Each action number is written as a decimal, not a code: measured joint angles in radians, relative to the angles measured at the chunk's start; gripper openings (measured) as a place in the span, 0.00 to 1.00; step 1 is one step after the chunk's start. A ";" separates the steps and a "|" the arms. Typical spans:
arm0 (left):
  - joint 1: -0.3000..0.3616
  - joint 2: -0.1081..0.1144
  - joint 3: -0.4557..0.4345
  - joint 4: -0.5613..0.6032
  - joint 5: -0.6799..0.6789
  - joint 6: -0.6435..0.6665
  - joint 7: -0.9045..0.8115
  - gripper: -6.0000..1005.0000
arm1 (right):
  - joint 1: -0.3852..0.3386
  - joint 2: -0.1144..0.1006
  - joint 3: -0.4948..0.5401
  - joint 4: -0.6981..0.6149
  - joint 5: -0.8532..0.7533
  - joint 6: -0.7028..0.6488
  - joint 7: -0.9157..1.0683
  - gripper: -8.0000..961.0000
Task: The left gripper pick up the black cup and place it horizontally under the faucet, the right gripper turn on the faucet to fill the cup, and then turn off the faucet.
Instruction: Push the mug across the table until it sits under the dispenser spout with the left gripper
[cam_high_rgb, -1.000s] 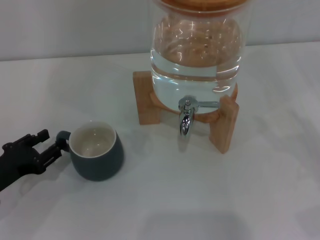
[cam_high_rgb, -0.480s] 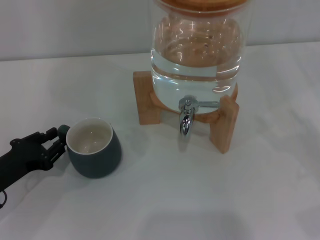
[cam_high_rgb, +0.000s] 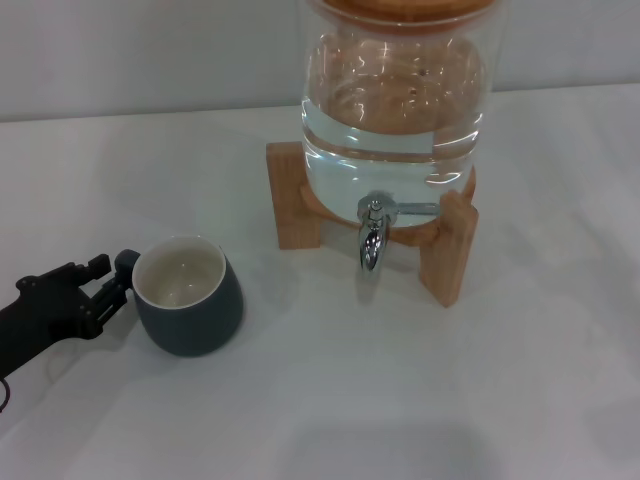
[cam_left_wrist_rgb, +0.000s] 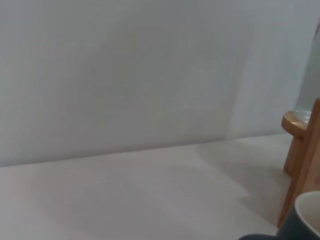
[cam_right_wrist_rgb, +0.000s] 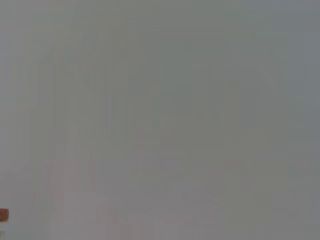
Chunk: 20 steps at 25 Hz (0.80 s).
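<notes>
The black cup stands on the white table at the front left, cream inside, its small handle pointing left. My left gripper comes in from the left edge, and its black fingers are closing around the handle. The cup sits well left of the chrome faucet, whose spout points down and whose thin lever points right. In the left wrist view the cup's rim shows in a corner. The right gripper is out of view.
A big glass jar of water sits on a wooden stand behind the faucet, and the stand's leg shows in the left wrist view. The white table stretches in front, with a grey wall behind.
My left gripper moved in and began closing on the handle. The cup shifted a little left and turned slightly, then stayed still over the last half second.
</notes>
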 joint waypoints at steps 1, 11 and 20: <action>-0.003 0.000 0.000 0.000 0.000 0.000 0.001 0.38 | 0.005 0.000 0.000 0.000 0.000 -0.005 0.000 0.80; -0.029 0.002 0.000 0.002 0.008 0.015 0.005 0.38 | 0.018 0.001 0.000 0.001 0.001 -0.016 -0.003 0.77; -0.030 0.002 0.000 0.004 0.009 0.017 0.034 0.31 | 0.026 0.002 0.000 0.002 0.000 -0.036 -0.009 0.74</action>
